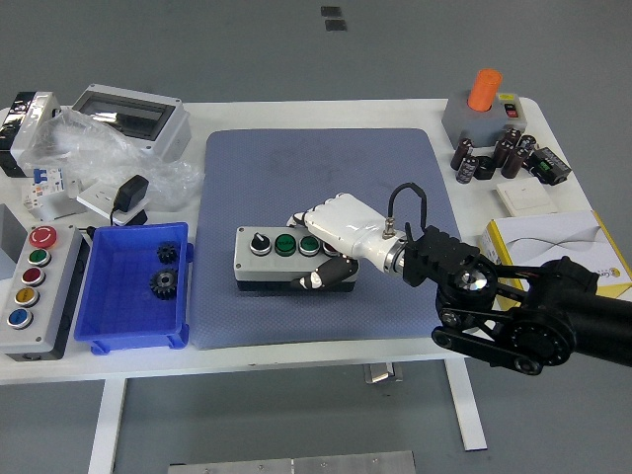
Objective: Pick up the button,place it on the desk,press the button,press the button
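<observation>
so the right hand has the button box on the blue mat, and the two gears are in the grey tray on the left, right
Not quite. The head view shows the two gears in a blue tray, not a grey one. The right hand does grip the button box, but holds it above the blue mat.

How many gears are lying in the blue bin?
2, both black. One gear lies near the back wall of the blue bin; the larger gear sits just in front of it. None seem hidden.

No text, label or number is clear enough to read.
</observation>
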Tool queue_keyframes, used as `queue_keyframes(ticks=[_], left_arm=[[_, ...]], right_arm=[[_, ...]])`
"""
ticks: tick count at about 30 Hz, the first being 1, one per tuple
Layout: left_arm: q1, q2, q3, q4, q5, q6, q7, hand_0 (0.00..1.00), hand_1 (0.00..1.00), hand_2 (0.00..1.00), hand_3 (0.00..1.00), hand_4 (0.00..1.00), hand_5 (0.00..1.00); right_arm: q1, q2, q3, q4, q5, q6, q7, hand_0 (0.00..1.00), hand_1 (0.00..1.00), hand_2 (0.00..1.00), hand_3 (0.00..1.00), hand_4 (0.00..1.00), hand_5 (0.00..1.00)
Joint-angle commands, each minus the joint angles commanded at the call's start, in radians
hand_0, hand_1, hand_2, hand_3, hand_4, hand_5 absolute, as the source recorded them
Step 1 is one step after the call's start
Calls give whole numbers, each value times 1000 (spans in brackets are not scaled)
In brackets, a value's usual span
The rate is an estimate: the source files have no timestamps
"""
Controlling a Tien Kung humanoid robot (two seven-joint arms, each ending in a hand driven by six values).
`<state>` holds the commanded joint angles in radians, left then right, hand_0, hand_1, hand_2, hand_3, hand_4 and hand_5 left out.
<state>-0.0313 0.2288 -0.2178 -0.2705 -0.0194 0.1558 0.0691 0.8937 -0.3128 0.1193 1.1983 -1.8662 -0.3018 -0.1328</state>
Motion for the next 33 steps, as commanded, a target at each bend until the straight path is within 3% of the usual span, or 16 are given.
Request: queue_keyframes(ticks=[9, 18, 19, 24, 25, 30, 31, 33], left_arm=[[0, 0, 2, -1, -1, 0, -2, 644, 648, 592, 579, 575, 203], [0, 2, -14, 3, -14, -39, -35, 644, 648, 592, 580, 570, 210], [-1, 2, -17, 3, -14, -44, -39, 644, 648, 593, 580, 567, 216], [-1, 2, -24, 5, -32, -81, -70, 644, 648, 593, 580, 567, 216], [-1, 2, -24, 5, -36, -87, -77, 645, 648, 593, 579, 567, 217], [-1, 1, -26, 6, -46, -102, -97, 645, 648, 593, 579, 567, 217], [0, 1, -26, 6, -47, -104, -99, 645, 649, 594, 580, 571, 217], [0, 1, -27, 6, -47, -105, -100, 645, 649, 594, 580, 571, 217]], right_arm=[[2, 9, 2, -86, 15, -8, 17, 348, 369, 357, 417, 409, 2], [-5, 3, -10, -87, 17, 25, 11, 356, 374, 359, 420, 406, 2], [-5, 2, -10, -85, 17, 30, 9, 447, 456, 442, 430, 444, 2], [-3, 0, -10, -76, 12, 51, 1, 447, 456, 442, 430, 444, 2], [-2, 0, -10, -73, 8, 53, 0, 643, 659, 743, 656, 586, 13], [1, -1, -10, -62, -12, 56, -2, 643, 659, 743, 656, 586, 13], [1, -1, -10, -60, -17, 57, -3, 775, 791, 917, 879, 690, 46], [3, -2, -10, -57, -29, 57, -3, 775, 791, 917, 879, 690, 46]])
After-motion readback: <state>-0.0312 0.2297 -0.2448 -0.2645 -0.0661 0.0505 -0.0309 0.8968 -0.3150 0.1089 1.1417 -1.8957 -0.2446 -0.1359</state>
